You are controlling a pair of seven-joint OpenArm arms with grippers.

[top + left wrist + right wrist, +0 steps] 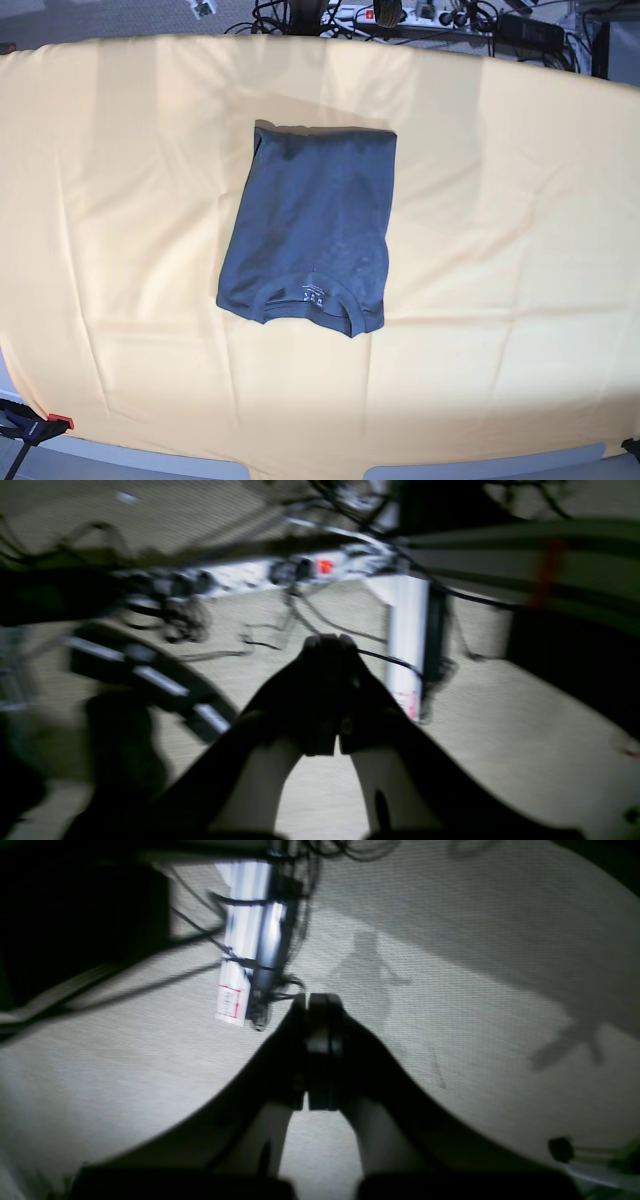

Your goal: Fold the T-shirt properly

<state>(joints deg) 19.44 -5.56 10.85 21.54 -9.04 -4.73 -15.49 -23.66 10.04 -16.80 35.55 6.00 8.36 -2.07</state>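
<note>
- The T-shirt (310,235) lies flat on the yellow cloth (520,200), a little left of centre, sleeves tucked in, collar (312,297) at the near end.
- The left gripper (327,642) and the right gripper (317,1000) have their fingers closed on nothing, each pointing at the floor away from the table; neither shows in the base view.
- The shirt looks light, soft and limp, so it would likely sag and crease when lifted.
- The two far corners seem the best hold, for folding towards the collar.
</note>
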